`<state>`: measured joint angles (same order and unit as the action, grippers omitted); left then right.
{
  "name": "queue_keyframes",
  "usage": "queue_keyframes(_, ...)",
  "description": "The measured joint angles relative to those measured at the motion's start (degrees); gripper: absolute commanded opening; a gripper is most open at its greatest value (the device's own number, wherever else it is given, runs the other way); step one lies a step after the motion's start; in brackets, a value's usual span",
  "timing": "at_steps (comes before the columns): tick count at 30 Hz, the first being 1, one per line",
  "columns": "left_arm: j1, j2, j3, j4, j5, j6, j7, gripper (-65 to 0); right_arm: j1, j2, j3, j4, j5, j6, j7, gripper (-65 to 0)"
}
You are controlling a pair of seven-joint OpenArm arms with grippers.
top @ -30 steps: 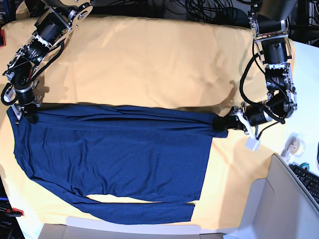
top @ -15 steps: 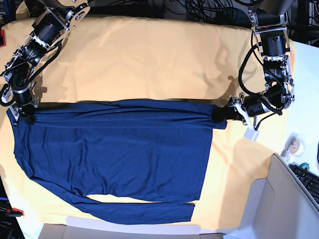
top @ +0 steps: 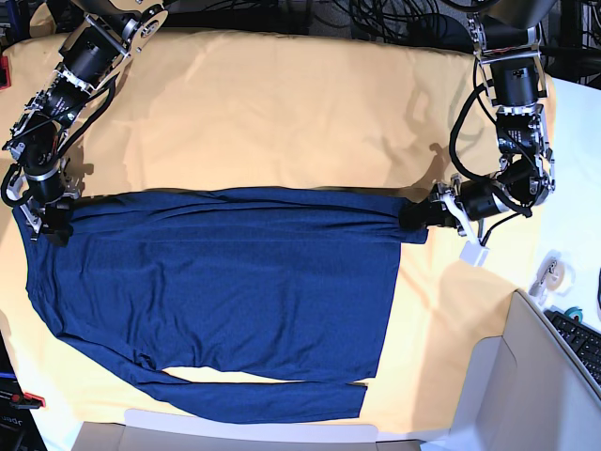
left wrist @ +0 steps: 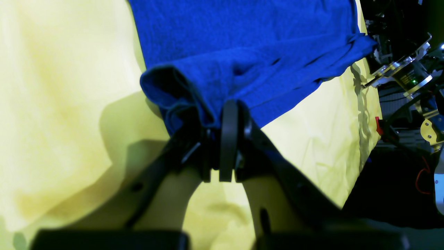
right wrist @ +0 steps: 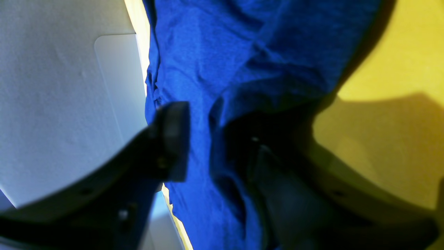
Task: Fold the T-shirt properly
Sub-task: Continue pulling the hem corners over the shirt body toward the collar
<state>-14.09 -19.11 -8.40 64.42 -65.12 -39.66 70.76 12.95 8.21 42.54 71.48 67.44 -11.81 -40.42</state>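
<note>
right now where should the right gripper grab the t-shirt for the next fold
Probably the far corner of the T-shirt under the right gripper, which stands open over it. The top edge is doubled there, so a low pinch from the outer side should catch both layers. The left gripper is shut on the opposite far corner, so a matching grip would keep that edge straight on the yellow cloth.

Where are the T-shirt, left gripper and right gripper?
T-shirt (top: 225, 282): base view, middle of the flat body panel.
left gripper (left wrist: 222, 139): left wrist view, closed fingertips pinching the shirt's edge.
right gripper (right wrist: 208, 139): right wrist view, gap between parted fingers, over cloth.
</note>
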Motion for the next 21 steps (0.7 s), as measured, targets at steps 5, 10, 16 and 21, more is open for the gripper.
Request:
queue_keyframes(5, 0.1, 0.0, 0.0, 0.0, 0.0, 0.0, -0.2, -50.9, 0.0, 0.0, 0.0, 0.0, 0.2, 0.0, 0.0, -27.6)
queue_keyframes(10, 1.5, -0.1, 0.0, 0.0, 0.0, 0.0, -0.2, -42.6, 0.0, 0.0, 0.0, 0.0, 0.2, 0.0, 0.0, -27.1)
queue_keyframes(16, 1.1, -0.1, -0.1, 0.0, 0.0, 0.0, -0.3, -42.2, 0.7, 2.1, 0.0, 0.2, 0.0, -0.1, -0.1, -27.1)
queue_keyframes(21, 1.2, -0.1, -0.2, 0.0, 0.0, 0.0, -0.3, -42.2, 1.8, 4.8, -2.8, 0.9, -2.5, -0.3, -0.1, -27.1)
